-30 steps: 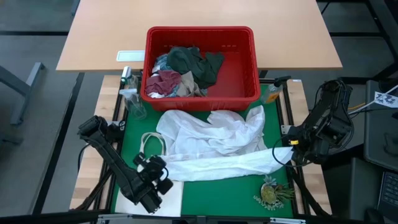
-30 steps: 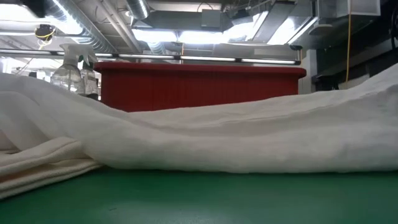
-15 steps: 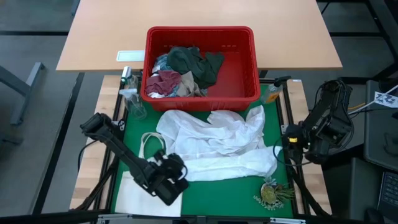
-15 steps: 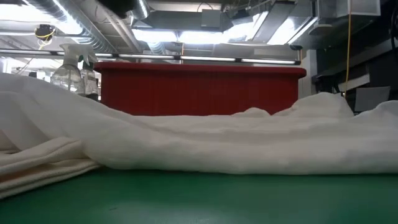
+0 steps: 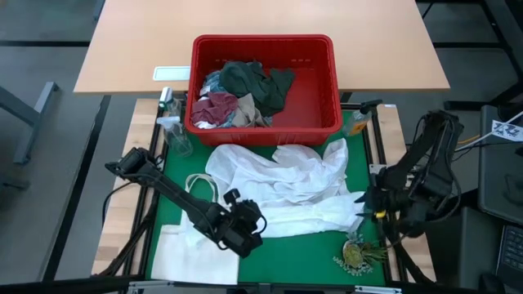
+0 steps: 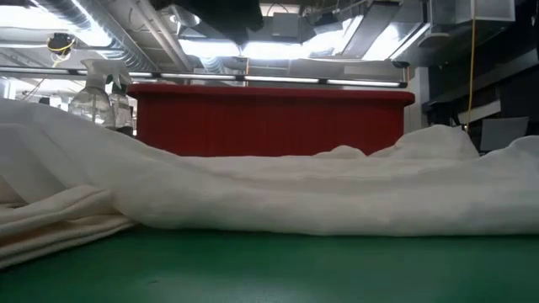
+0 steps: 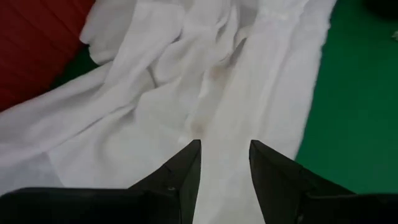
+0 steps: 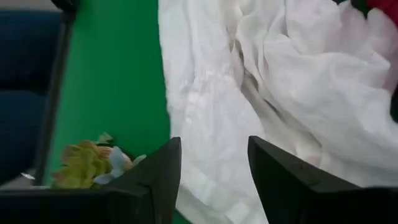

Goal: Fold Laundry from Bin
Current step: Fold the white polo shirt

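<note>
1 crumpled white garment (image 5: 286, 192) on green mat (image 5: 310, 249), left fingers (image 7: 184, 174) and right fingers (image 8: 158, 171) spread, empty

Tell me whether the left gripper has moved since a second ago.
Yes. In the high view the left gripper has moved right, off the tote bag and onto the white garment.

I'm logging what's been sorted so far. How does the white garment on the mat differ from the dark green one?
The white garment lies spread out on the green mat, outside the red bin; the dark green garment sits bunched inside the bin, atop other clothes. The white one covers far more area. Both are crumpled, neither folded.
</note>
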Tool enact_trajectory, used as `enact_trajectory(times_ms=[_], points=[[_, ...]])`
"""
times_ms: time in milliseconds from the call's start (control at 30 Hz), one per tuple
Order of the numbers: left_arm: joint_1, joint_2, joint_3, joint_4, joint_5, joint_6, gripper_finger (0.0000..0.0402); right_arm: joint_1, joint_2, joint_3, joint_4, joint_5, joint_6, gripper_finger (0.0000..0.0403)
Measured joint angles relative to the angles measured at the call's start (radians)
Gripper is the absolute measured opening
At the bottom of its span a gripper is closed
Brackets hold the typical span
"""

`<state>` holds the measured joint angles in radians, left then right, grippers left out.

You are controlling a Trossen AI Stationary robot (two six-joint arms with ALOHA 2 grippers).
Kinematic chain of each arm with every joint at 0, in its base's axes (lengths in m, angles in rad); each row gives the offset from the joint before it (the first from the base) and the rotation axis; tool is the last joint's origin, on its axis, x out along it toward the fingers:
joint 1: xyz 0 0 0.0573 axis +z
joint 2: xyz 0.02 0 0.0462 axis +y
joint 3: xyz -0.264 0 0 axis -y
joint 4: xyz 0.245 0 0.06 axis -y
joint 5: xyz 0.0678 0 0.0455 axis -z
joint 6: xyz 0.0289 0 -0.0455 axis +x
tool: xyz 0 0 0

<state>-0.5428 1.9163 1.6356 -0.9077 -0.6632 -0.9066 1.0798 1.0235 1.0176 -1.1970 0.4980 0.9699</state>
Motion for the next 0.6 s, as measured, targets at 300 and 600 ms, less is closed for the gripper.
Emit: enact_trajectory(times_ms=[300,600], points=[[0.013,0.005,0.000,0.013,0.001,0.002,0.0131,0.000,0.175,0.000,0.017,0.004,-0.059,0.0186],[0.010,0.004,0.000,0.013,0.003,0.002,0.0131,0.000,0.344,0.000,0.123,0.130,-0.097,0.0186]])
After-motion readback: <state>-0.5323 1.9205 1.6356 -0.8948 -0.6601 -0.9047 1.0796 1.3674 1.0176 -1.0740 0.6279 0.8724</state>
